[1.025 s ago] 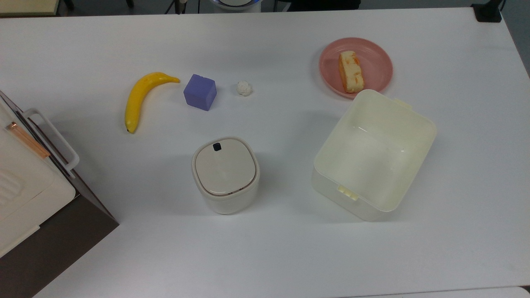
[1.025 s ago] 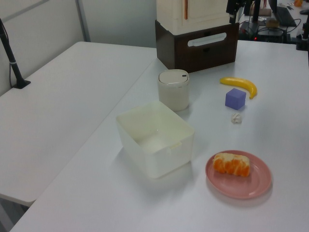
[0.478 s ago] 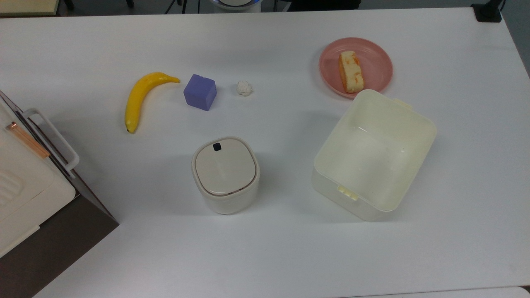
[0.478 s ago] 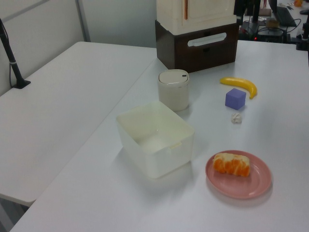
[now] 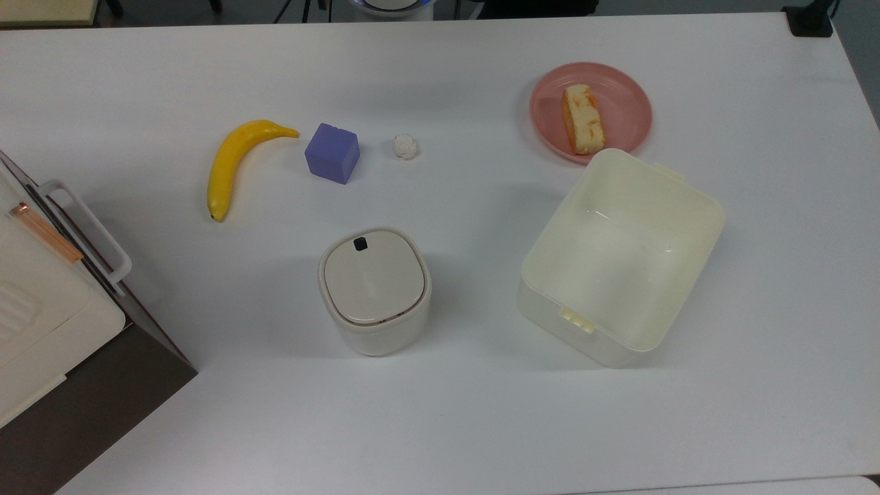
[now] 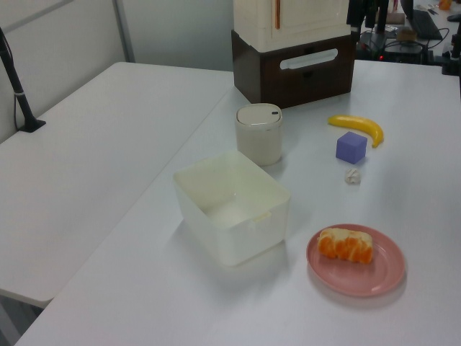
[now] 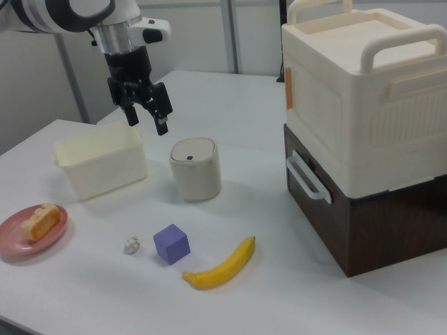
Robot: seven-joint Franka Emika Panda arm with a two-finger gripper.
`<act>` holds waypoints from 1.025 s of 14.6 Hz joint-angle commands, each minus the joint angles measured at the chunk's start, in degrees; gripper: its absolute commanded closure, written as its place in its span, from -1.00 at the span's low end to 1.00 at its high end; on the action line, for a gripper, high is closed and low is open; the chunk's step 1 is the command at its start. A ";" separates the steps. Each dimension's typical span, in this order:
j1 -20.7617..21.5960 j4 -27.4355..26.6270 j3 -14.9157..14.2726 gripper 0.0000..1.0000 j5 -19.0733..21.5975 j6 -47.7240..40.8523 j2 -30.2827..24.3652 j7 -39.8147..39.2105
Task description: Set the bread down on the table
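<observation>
The bread (image 5: 583, 118), a pale-yellow slice with orange patches, lies on the round pink plate (image 5: 622, 103) at the far right of the white table (image 5: 481, 412). The left view has the bread (image 6: 346, 245) on the plate (image 6: 385, 275) near the front. In the right view the bread (image 7: 40, 220) sits at the lower left, and my gripper (image 7: 147, 123) hangs open and empty well above the table. It is far from the bread.
An open cream box (image 5: 619, 254) stands right beside the plate. A lidded canister (image 5: 375, 289) is mid-table, with a banana (image 5: 234, 161), a purple cube (image 5: 333, 152) and a small white ball (image 5: 405, 146) behind it. A cream-and-brown cabinet stack (image 5: 41, 330) fills the top view's left corner.
Nothing on the table has moved. A dark shape at the left view's top edge has shifted slightly to the right.
</observation>
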 commanded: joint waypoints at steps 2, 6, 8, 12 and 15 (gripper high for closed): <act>0.75 -0.55 -0.57 -1.00 1.01 -1.41 -0.81 -0.86; 1.01 -0.64 -0.13 -1.00 0.22 -2.99 -0.81 -1.48; 2.06 -0.90 0.04 -1.00 -0.04 -4.21 -0.90 -1.48; 5.31 -2.31 0.04 -1.00 -0.13 -6.95 -0.90 -1.83; 10.66 -2.31 0.04 -1.00 -0.05 -6.60 1.03 -0.69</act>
